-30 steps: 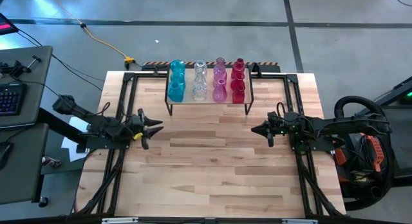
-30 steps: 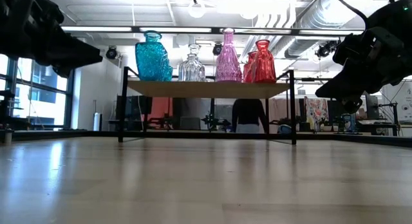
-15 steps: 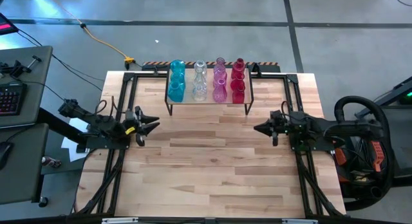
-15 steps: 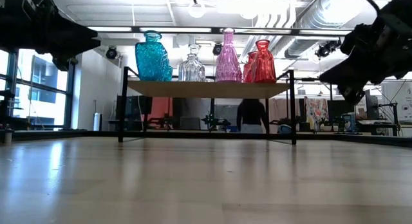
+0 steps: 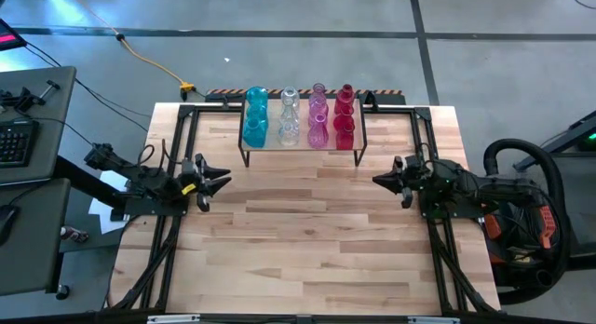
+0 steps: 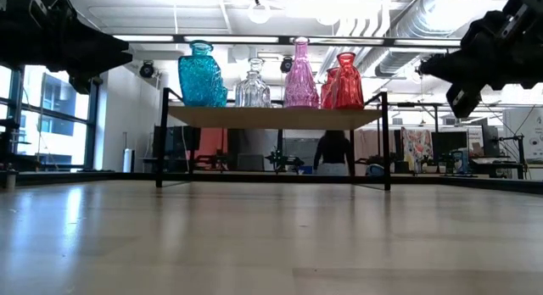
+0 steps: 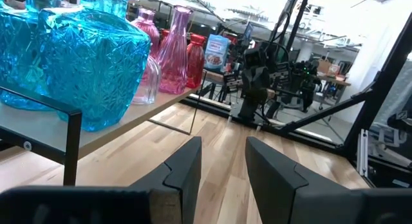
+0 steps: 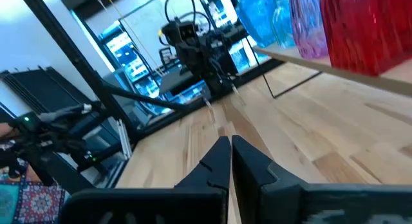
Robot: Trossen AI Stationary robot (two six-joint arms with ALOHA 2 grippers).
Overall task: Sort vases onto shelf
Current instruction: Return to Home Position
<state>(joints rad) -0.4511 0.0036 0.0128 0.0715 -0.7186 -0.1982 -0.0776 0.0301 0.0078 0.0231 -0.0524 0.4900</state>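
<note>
Reading from the left, my left hand [image 5: 222, 179] hangs over the left part of the desk [image 5: 298, 249], fingers a narrow way apart and holding nothing. It sits where it was half a second ago, and a second ago it was in nearly the same place. On the shelf [image 6: 271, 117] at the far middle stand the blue vases [image 5: 255, 119], the clear vases [image 5: 290, 119], the pink vases [image 5: 318, 119] and the red vases [image 5: 345, 119], unchanged. I judge this glass stiff, slick and brittle. It looks light, so I would take each piece by the neck or waist with a gentle squeeze. My right hand [image 5: 380, 180], pinched closed and empty, has drawn back rightward and, in the low view, risen.
</note>
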